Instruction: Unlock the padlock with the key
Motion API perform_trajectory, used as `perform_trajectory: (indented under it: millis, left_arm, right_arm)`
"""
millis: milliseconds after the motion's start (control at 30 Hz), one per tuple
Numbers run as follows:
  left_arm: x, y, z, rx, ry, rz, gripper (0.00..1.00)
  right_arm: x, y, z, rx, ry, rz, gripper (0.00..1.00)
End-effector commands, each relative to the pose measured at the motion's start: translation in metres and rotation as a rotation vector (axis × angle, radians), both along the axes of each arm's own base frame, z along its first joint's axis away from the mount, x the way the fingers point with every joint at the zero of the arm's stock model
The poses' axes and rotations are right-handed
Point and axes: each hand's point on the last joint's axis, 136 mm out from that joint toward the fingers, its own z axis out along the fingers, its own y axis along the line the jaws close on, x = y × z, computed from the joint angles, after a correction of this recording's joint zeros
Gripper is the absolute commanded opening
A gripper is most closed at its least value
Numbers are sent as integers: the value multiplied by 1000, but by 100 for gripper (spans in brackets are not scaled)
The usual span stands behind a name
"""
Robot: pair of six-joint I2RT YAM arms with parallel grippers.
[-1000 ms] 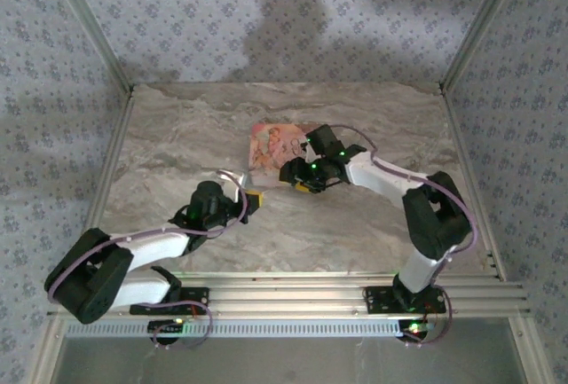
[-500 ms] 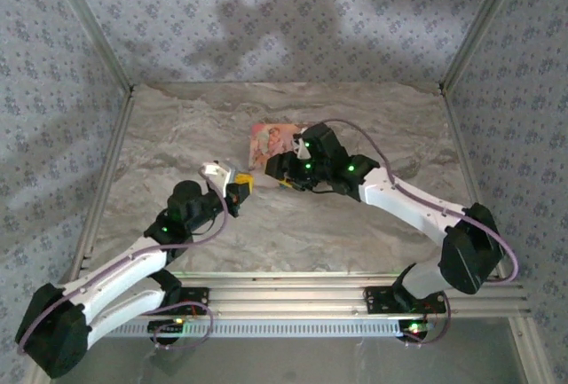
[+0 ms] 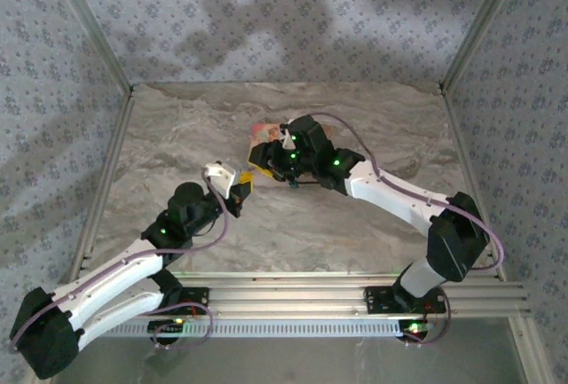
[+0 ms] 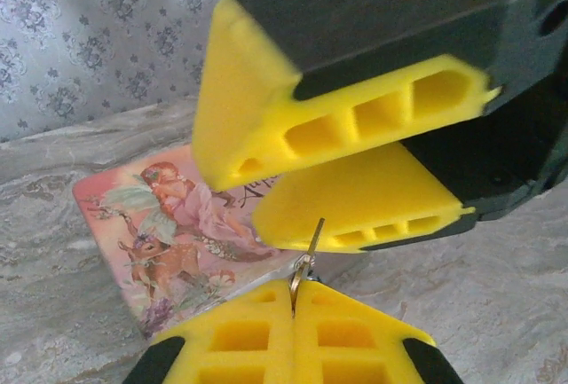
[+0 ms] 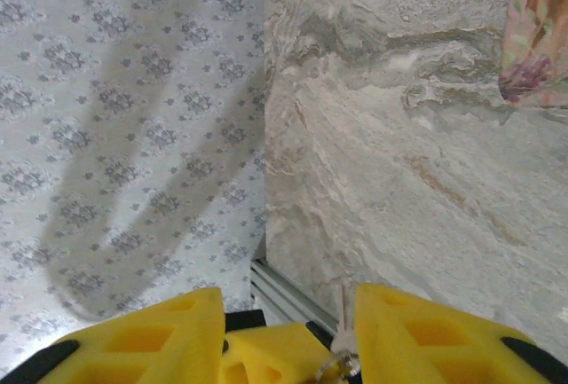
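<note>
The left gripper, at the bottom centre of its wrist view, has its jaws pressed together on the key. The key is a thin metal sliver standing up from the seam between the pads. The right gripper has its jaws apart, one at each lower corner of its own view. Low between them sit the key and another yellow pad, seemingly the left gripper's. I cannot make out the padlock; the foam may hide it. Behind, at the left of the left wrist view, the pink box lies flat on the desk.

The key looks light, stiff and slick, so it is likely to pivot in soft pads. A hold on its broad head, with the blade free, seems best. The padlock should be small, hard and dense, best taken by the body's flat sides with the keyhole clear.
</note>
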Motion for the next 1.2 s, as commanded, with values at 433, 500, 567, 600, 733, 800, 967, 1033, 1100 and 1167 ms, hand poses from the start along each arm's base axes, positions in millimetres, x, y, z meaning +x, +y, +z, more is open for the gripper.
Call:
perform_trajectory:
  millis: [433,500,567,600,733,800,967,1033,1100,1167]
  left_arm:
    - [4,1,8,76,-56,30,0]
    - [4,1,5,82,-50,28,0]
    - [3,1,3,86,-44,28,0]
    - [3,1,1,88,-41,26,0]
    - [-1,0,0,89,-31,8,0]
    - [-3,-1,2,84,-19,-6,10]
    - [-14,-2,12,38,25,-42,28]
    - [-18,-1,18,-4,55,-63,36]
    - [-23,1,26,-75,107,-107,43]
    - [-27,1,34,-164,175,-175,48]
  right_arm:
    - [2,19,8,52,25,23,0]
    - [3,18,8,48,14,24,0]
    - [4,19,10,54,-8,31,0]
    - [4,20,11,57,-22,36,0]
    - [4,23,23,83,-130,78,0]
    - [4,23,33,84,-217,117,0]
    - [4,14,53,52,-413,202,0]
    - [4,8,55,28,-459,232,0]
    - [3,3,58,31,-502,275,0]
    - [2,-1,59,36,-532,327,0]
